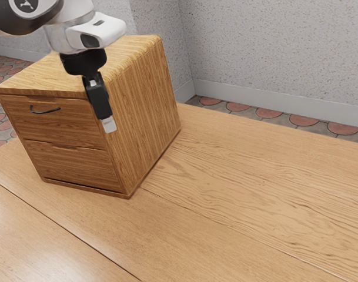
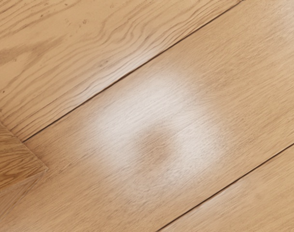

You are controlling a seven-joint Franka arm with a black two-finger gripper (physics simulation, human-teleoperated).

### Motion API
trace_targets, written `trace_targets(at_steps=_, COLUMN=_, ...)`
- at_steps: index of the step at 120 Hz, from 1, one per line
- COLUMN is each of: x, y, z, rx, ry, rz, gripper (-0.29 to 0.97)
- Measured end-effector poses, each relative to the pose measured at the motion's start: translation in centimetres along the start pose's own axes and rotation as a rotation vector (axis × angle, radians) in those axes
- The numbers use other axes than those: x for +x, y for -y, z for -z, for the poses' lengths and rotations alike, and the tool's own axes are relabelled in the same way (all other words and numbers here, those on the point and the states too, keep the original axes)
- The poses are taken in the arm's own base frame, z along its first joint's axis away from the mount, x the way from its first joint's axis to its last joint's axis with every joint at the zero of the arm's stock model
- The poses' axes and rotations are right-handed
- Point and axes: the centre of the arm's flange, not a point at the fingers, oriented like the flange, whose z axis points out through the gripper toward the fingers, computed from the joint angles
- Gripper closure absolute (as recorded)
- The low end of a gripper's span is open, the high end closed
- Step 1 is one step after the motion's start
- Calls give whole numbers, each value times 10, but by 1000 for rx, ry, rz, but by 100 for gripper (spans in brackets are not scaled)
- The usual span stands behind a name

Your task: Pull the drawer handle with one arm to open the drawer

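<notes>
1. Exterior view: the cabinet (image 1: 137,100) stands near the table's (image 1: 255,194) far edge. The drawer handle (image 1: 44,110) is on the flush top drawer (image 1: 61,126). The gripper (image 1: 109,124) hangs by the cabinet's front corner, apart from the handle; I cannot tell the jaws' state.
2. Wrist view: table planks (image 2: 185,121) beside a cabinet corner (image 2: 11,159).

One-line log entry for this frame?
stage: pre-grasp | gripper: by cabinet front corner, off handle | drawer: shut

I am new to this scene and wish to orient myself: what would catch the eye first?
The wooden cabinet stands out, on the table toward the exterior view's left. The black claw hangs before its near corner, apart from the dark handle on the upper drawer.
</notes>
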Motion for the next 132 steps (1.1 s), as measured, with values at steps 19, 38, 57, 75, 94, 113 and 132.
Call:
trace_targets(at_steps=19, x=2, y=-11, z=-3, rx=0, ry=-4, rz=-87, gripper=0)
trace_targets(at_steps=38, x=-60, y=-1, z=10, rx=16, ry=-13, rz=-67, gripper=0)
trace_targets(at_steps=57, x=-111, y=38, z=9, rx=44, ry=15, rz=-97, gripper=0)
trace_targets(at_steps=75, x=-132, y=84, z=-8, rx=43, ry=23, rz=-198, gripper=0)
trace_targets(at_steps=94, x=-156, y=114, z=-9, rx=75, ry=6, rz=-311, gripper=0)
trace_targets(at_steps=113, x=-161, y=129, z=-6, rx=139, ry=-20, rz=-442, gripper=10)
trace_targets(at_steps=132, x=-166, y=145, z=-7, rx=221, ry=-64, rz=-554, gripper=24)
